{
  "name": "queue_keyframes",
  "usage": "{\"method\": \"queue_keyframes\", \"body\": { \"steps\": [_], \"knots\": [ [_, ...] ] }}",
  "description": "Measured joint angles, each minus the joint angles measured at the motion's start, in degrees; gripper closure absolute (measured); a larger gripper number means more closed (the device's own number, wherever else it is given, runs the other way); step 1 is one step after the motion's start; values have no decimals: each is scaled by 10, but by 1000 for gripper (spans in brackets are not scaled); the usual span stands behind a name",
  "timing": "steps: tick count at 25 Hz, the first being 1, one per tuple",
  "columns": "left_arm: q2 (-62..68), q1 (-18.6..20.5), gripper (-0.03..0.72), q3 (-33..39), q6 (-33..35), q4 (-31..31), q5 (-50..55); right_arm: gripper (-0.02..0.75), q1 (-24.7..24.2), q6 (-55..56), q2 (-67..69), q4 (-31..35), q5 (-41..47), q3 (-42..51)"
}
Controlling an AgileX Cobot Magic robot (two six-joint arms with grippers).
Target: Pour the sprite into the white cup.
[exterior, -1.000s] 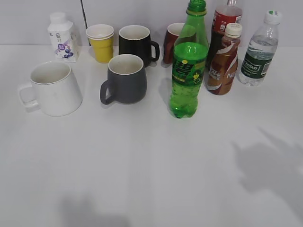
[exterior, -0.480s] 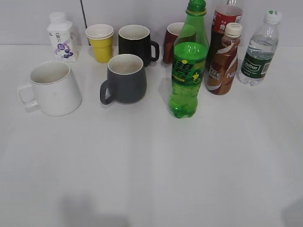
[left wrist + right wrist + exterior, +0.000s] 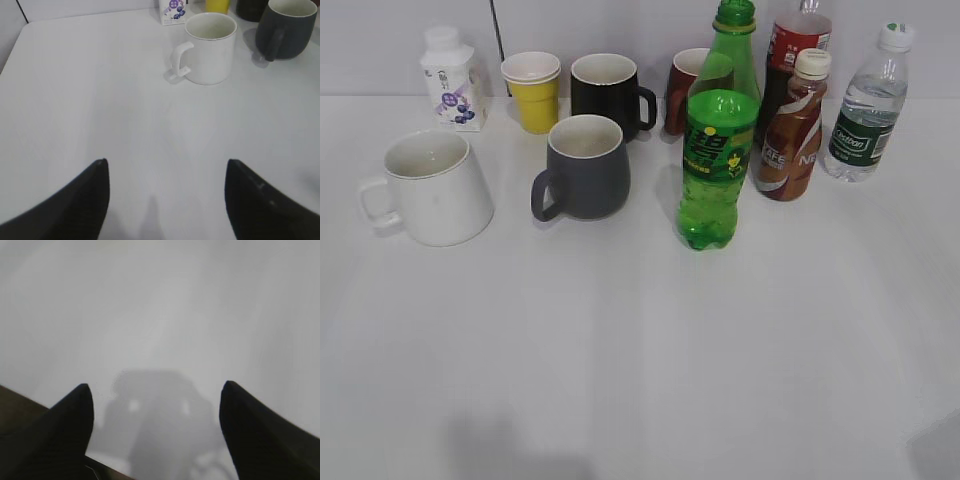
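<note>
The sprite [image 3: 718,140], a tall green bottle with its cap on, stands upright right of the table's middle. The white cup [image 3: 432,187] stands at the left with its handle to the left; it also shows in the left wrist view [image 3: 212,47], empty. My left gripper [image 3: 166,165] is open and empty over bare table, well short of the white cup. My right gripper [image 3: 156,387] is open and empty over bare table; only its shadow shows below it. Neither gripper shows in the exterior view.
A dark grey mug [image 3: 585,166] stands between cup and sprite. Behind are a yellow cup [image 3: 533,91], a black mug [image 3: 608,89], a dark red mug [image 3: 684,88], a small white bottle [image 3: 450,78], a cola bottle [image 3: 793,45], a brown drink bottle [image 3: 794,128] and a water bottle [image 3: 865,105].
The arm's shadow on the right of the table has slid off toward the lower right corner. The bottles and cups have not moved.
</note>
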Motion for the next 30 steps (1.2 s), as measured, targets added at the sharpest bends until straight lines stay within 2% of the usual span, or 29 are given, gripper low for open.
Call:
{"method": "queue_keyframes", "body": {
  "steps": [6,14,30],
  "knots": [
    [0,16,157,0,1,1,-1,149,0,0,0,0,0,0],
    [0,118,190,0,1,1,-1,149,0,0,0,0,0,0],
    [0,129,191,0,1,2,-1,149,0,0,0,0,0,0]
  ]
}}
